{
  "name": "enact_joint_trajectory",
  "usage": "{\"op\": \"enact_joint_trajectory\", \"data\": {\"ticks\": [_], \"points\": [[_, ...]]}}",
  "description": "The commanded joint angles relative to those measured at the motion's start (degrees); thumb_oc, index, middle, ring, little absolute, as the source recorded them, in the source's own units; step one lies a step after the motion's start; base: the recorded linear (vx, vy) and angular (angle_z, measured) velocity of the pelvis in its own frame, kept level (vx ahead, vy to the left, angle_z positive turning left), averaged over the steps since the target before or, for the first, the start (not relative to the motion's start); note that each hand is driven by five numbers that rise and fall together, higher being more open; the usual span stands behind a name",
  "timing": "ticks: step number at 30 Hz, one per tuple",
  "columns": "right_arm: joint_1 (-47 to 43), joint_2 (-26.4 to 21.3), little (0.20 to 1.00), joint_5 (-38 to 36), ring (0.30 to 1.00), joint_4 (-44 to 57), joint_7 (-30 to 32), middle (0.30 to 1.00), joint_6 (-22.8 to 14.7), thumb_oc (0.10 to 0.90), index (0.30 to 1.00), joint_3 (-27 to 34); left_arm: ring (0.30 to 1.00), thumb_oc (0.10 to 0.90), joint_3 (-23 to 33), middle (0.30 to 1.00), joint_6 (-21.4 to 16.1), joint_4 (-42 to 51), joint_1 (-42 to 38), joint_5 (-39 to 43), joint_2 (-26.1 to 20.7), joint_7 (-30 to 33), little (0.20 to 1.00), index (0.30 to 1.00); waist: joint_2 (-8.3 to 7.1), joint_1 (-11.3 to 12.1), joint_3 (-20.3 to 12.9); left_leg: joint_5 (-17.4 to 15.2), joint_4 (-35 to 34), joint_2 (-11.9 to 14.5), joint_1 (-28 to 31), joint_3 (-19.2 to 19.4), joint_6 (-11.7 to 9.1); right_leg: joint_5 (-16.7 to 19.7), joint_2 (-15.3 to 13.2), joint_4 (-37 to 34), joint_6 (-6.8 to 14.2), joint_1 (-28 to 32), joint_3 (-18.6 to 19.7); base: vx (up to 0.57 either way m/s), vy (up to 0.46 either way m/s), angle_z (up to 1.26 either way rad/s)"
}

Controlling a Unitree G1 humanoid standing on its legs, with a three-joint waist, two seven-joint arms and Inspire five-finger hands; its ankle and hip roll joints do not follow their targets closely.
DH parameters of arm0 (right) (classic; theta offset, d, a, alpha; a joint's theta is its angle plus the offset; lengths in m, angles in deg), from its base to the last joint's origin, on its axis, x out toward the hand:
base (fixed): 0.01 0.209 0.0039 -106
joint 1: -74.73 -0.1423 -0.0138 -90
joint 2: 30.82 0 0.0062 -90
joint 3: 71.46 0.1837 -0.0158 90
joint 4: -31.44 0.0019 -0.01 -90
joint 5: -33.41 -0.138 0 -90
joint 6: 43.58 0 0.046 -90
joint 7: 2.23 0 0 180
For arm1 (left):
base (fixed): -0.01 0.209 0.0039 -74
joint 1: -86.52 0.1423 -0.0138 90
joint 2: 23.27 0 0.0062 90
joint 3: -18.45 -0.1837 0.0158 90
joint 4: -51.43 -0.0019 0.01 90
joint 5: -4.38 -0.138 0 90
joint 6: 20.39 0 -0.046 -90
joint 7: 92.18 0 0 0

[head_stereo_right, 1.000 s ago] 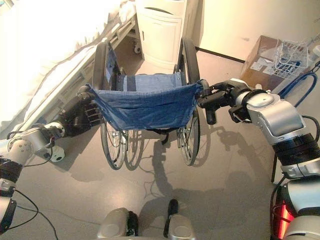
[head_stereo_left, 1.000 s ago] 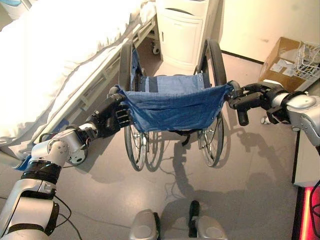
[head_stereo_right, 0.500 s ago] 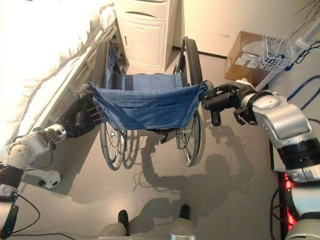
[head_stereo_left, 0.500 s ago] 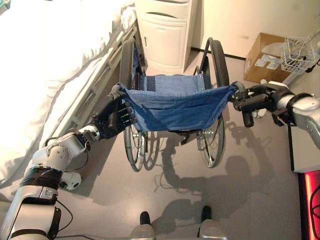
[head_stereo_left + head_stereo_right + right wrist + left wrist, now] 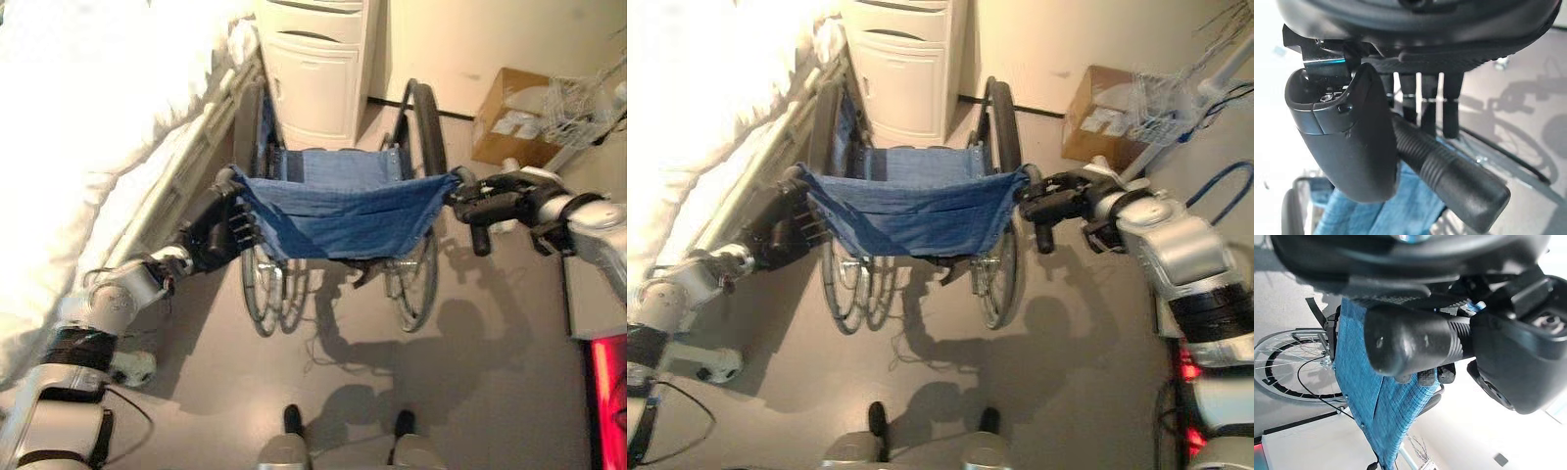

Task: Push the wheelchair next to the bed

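The wheelchair (image 5: 338, 211), with a blue cloth back and black wheels, stands in front of me, close beside the white bed (image 5: 78, 147) on its left. My left hand (image 5: 217, 227) is shut on the left push handle (image 5: 1410, 340), fingers curled round the black grip. My right hand (image 5: 495, 201) is shut on the right push handle (image 5: 1449, 176), a ribbed black grip that pokes out past the thumb (image 5: 1347, 142). The chair's front points toward the white cabinet (image 5: 313, 69).
The white bedside cabinet stands straight ahead of the chair against the wall. A cardboard box (image 5: 514, 117) and a wire basket (image 5: 588, 98) sit at the far right. Bare grey floor (image 5: 490, 333) lies to the right of the chair.
The view has shifted as I step forward. The wheelchair has rolled a little along the bed toward the cabinet. Both hands kept their hold on the handles.
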Motion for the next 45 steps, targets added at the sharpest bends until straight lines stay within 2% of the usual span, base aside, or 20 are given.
{"op": "enact_joint_trajectory", "data": {"ticks": [1,9,25,26,27,28,29,40,45], "points": [[-5.2,1.8,0.300,-4.1,0.300,7.3,-6.6,0.300,-9.6,0.400,0.300,-5.1,0.300,0.400,6.1,0.300,-10.7,-5.2,-8.4,2.2,-4.5,1.3,0.300,0.300,0.93,0.7,-11.7,-4.1,3.3,-2.2,-0.1,-1.3,-0.7,-7.8,2.5,7.2,2.2,-2.9,1.6,0.04,-0.050,-0.02],[-6.0,4.2,0.300,-3.1,0.300,5.2,-5.3,0.300,-7.9,0.400,0.300,-5.5,0.300,0.400,6.8,0.300,-10.0,-3.2,-7.1,0.6,-3.2,1.2,0.300,0.300,0.88,2.1,-12.3,-4.5,2.7,-2.8,0.4,-1.8,-0.5,-8.2,2.9,4.9,2.0,-0.9,0.3,0.04,-0.040,0.04],[-6.1,6.2,0.300,-1.4,0.300,4.7,-5.6,0.300,-6.2,0.400,0.300,-5.3,0.300,0.400,8.3,0.300,-9.0,-2.6,-5.2,-1.6,-2.5,1.2,0.300,0.300,0.69,2.8,-13.0,-4.7,2.3,-2.8,1.1,-2.8,-0.7,-8.4,3.8,3.0,1.6,0.8,0.7,0.03,-0.015,0.00],[-6.0,6.3,0.352,-1.0,0.352,4.7,-5.7,0.352,-6.4,0.435,0.352,-5.2,0.300,0.400,8.4,0.300,-8.9,-2.6,-5.2,-1.9,-2.6,1.2,0.300,0.300,0.71,2.8,-13.0,-4.6,2.2,-2.8,1.2,-2.8,-0.7,-8.4,3.8,2.9,1.5,0.9,0.7,0.00,0.000,0.00],[-5.9,6.3,0.521,-0.8,0.521,4.7,-5.8,0.521,-6.5,0.547,0.521,-5.1,0.418,0.478,8.4,0.418,-8.9,-2.6,-5.2,-2.0,-2.6,1.4,0.418,0.418,0.72,2.8,-13.1,-4.6,2.1,-2.8,1.3,-2.8,-0.7,-8.4,3.8,2.8,1.5,1.0,0.7,0.00,0.000,0.00],[-5.8,6.2,0.766,-0.7,0.766,4.8,-5.9,0.766,-6.5,0.711,0.766,-5.0,0.665,0.643,8.4,0.665,-8.8,-2.5,-5.3,-2.0,-2.6,1.8,0.665,0.665,0.73,2.8,-13.1,-4.6,2.0,-2.8,1.3,-2.8,-0.8,-8.3,3.9,2.6,1.6,1.1,0.7,0.00,0.000,0.00],[-5.5,6.1,0.900,-0.6,0.900,5.1,-6.0,0.900,-6.6,0.800,0.900,-4.9,0.900,0.800,8.3,0.900,-8.8,-2.3,-5.2,-1.8,-2.7,2.2,0.900,0.900,0.77,2.8,-13.2,-4.5,1.8,-2.7,1.3,-2.8,-0.8,-8.3,3.9,2.4,1.6,1.2,0.8,0.00,0.000,0.00],[-3.9,2.8,0.900,-1.2,0.900,7.0,-4.1,0.900,-8.3,0.800,0.900,-0.5,0.900,0.800,10.6,0.900,-9.6,-2.0,-5.0,-0.2,-4.7,4.4,0.900,0.900,0.97,1.7,-14.4,-4.0,0.4,-2.2,2.1,-2.0,-1.2,-7.8,4.0,1.8,1.8,1.4,1.2,-0.02,-0.009,-0.01],[-1.3,0.2,0.900,-1.8,0.900,7.9,-2.8,0.900,-10.5,0.800,0.900,3.1,0.900,0.800,12.7,0.900,-11.1,-1.4,-3.8,-0.8,-6.1,5.1,0.900,0.900,1.09,1.1,-14.7,-4.0,0.2,-1.9,2.2,-1.6,-1.3,-7.7,4.2,1.7,1.8,1.4,1.6,-0.03,-0.012,0.00]]}}
